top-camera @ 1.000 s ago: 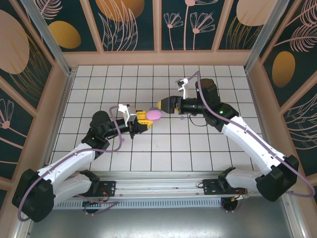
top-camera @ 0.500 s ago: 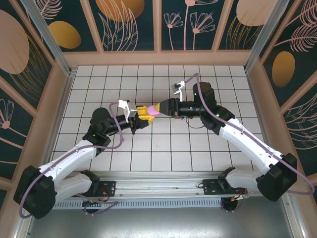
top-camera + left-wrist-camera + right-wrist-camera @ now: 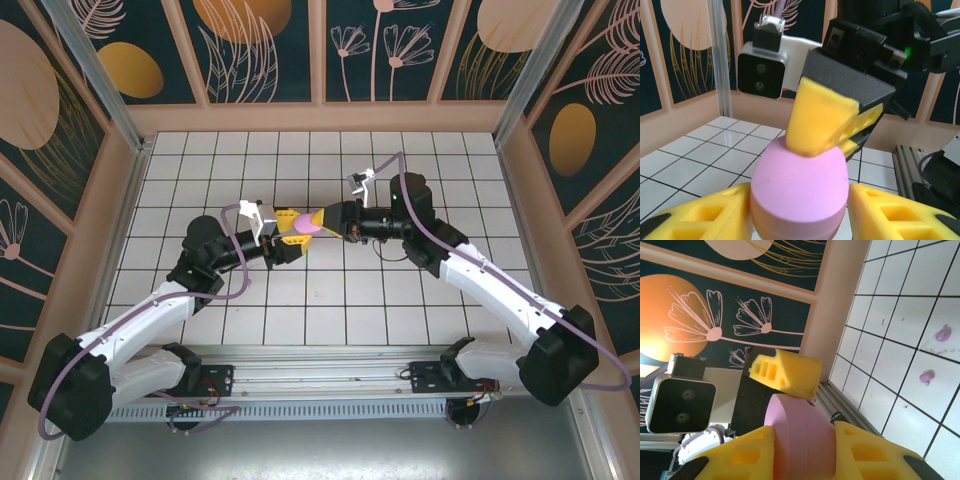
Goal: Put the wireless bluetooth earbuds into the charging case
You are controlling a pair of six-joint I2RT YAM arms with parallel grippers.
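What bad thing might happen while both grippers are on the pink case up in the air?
The pink case sits between the left gripper and right gripper above the tiles; if neither holds firmly, it may fall. Earbuds lie loose on the tiles and might get knocked away.

Top view: charging case (image 3: 306, 226) sits above the middle of the table (image 3: 200, 170), between my left gripper (image 3: 291, 230) at its 9 o'clock and my right gripper (image 3: 321, 221) at its 3 o'clock, tips facing each other. Right wrist view: case is between my right fingers (image 3: 860, 450) with one left finger at its 12. Two earbuds (image 3: 942, 333) lie on the table at the case's 2 o'clock, well apart from it, one at 7 o'clock of the other.
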